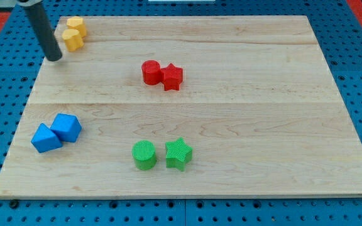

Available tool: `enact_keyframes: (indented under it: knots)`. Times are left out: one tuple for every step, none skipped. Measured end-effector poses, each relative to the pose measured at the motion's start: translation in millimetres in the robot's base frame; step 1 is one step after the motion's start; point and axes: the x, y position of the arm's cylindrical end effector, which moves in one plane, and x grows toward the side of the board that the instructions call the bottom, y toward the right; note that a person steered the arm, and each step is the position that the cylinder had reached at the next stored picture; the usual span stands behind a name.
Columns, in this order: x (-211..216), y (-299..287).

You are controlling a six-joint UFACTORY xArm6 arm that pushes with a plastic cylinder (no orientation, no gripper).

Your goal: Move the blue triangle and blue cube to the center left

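Two blue blocks [56, 133], two yellow [74, 33], two red [163, 74], two green [162, 154]; my tip [54, 58], without jaws, top left.

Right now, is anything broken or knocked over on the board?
No, nothing stands out. The blocks sit in tidy pairs: two yellow blocks at the view's top left, two red blocks, two green blocks, and the blue triangle touching the blue cube. My tip rests beside the yellow pair.
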Motion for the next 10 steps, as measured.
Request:
enact_keyframes:
  knots:
    - [43.9,-19.5]
    - [63.8,-30.6]
    - [143.6,-28.6]
    - [226.0,-25.1]
    - [212.7,62.5]
    - [170.5,89.6]
    - [144.9,97.3]
    - [172.4,115.1]
    - [130.1,147.6]
    - [104.2,42.2]
